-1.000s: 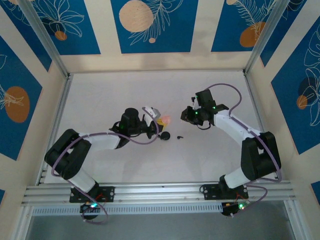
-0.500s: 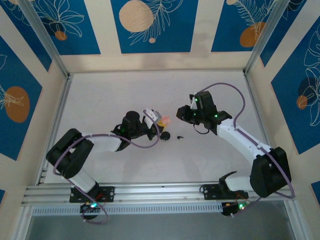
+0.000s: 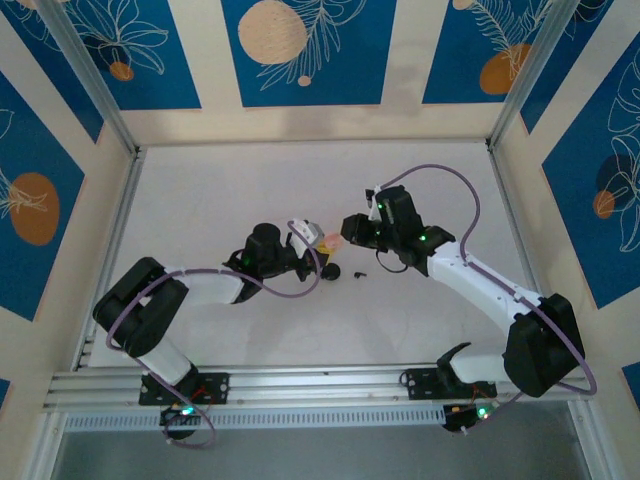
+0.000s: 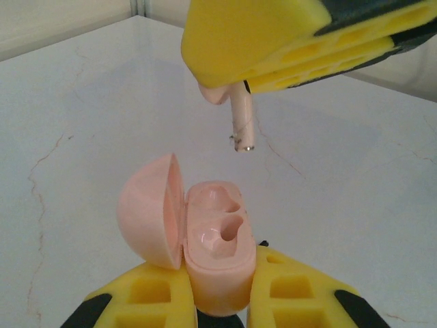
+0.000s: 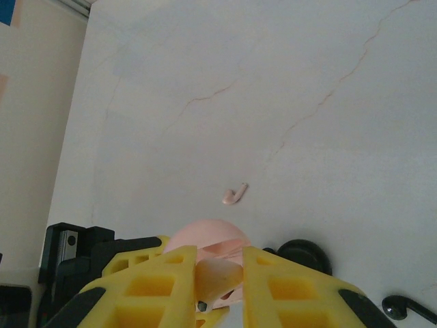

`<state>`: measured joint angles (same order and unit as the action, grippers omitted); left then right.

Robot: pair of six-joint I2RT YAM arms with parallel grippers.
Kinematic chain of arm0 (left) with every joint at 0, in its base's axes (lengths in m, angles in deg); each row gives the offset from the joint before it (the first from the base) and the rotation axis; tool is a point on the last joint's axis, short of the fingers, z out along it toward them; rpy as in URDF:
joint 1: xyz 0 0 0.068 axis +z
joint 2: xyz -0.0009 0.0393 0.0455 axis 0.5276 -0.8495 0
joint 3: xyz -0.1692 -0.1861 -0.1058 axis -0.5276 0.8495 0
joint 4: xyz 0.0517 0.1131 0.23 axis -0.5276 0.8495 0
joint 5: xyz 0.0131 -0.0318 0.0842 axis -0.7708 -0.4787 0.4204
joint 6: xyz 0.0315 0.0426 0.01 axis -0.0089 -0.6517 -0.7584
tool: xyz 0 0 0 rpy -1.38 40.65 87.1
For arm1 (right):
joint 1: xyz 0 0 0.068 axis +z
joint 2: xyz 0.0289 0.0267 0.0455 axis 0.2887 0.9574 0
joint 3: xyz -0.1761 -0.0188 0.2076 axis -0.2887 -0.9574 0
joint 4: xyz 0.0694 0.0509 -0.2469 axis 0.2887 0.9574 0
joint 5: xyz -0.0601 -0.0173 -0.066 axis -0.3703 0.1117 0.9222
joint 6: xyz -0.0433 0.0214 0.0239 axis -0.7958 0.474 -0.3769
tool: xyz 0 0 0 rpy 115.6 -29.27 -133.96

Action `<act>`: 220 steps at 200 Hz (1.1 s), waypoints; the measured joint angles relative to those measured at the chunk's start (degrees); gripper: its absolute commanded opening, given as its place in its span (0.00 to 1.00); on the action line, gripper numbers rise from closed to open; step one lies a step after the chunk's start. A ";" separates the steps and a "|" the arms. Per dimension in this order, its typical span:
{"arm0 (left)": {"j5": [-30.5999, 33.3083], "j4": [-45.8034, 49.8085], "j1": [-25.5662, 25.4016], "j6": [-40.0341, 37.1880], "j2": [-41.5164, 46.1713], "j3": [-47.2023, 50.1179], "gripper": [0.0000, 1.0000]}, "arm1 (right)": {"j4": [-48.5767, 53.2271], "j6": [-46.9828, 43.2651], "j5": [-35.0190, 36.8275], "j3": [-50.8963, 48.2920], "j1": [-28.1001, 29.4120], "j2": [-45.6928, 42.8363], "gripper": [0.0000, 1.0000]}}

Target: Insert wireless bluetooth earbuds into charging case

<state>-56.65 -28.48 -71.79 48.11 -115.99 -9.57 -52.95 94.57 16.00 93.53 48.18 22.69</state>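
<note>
My left gripper (image 4: 218, 285) is shut on the base of a pale pink charging case (image 4: 217, 239). Its lid (image 4: 147, 208) is swung open to the left and both sockets are empty. Just above the case, my right gripper (image 4: 235, 80) is shut on a pale pink earbud (image 4: 241, 123) with its stem pointing down, a little short of the sockets. In the right wrist view that earbud (image 5: 220, 272) sits between the yellow fingers over the case (image 5: 208, 236). A second pink earbud (image 5: 234, 195) lies loose on the table beyond. From above, the two grippers (image 3: 312, 240) (image 3: 346, 229) meet over the case (image 3: 327, 238).
A black round case (image 3: 331, 271) and a small black earbud (image 3: 359, 274) lie on the white table (image 3: 220, 190) just in front of the grippers; they also show as the black case (image 5: 302, 254) and black earbud (image 5: 404, 309). Patterned walls enclose the table.
My right arm has swung left and forward, carrying the pink earbud over the open case. The left arm has hardly moved.
</note>
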 measured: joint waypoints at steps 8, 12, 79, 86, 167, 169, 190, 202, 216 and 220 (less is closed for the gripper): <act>0.11 -0.26 0.00 0.02 0.00 0.09 0.10 | -0.02 -0.04 0.15 0.00 0.24 0.07 0.20; 0.13 -0.44 0.00 0.04 0.00 0.17 0.10 | -0.02 -0.04 0.24 0.00 0.39 0.11 0.20; 0.79 -2.47 -0.09 0.48 0.02 1.01 0.10 | -0.33 -1.33 2.54 0.00 2.32 1.88 0.20; 0.79 -2.51 -0.09 0.63 0.02 1.11 0.10 | -0.39 -1.36 2.82 0.00 2.54 1.90 0.20; 1.01 -3.37 -0.11 1.31 0.68 2.01 0.10 | -1.29 -2.67 5.79 0.00 4.20 2.56 0.20; 1.03 -3.37 -0.11 1.29 0.70 2.01 0.10 | -1.29 -2.75 5.86 0.00 4.20 2.58 0.20; 1.01 -3.91 -0.11 1.31 0.81 2.01 0.10 | -1.27 -3.04 6.45 0.00 4.35 2.62 0.20; 1.03 -4.22 -0.11 1.33 0.81 2.01 0.10 | -1.29 -3.26 6.82 0.00 4.52 2.64 0.20; 1.11 -4.42 -0.11 1.57 0.81 2.01 0.10 | -1.31 -3.45 7.13 0.00 4.81 2.64 0.20; 1.14 -4.48 -0.11 1.64 0.81 2.01 0.10 | -1.29 -3.50 7.17 0.00 4.90 2.64 0.20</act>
<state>-55.51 -32.96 -71.90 49.75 -115.18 -7.56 -54.24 91.08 23.17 93.53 53.07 25.33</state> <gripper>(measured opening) 0.156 0.201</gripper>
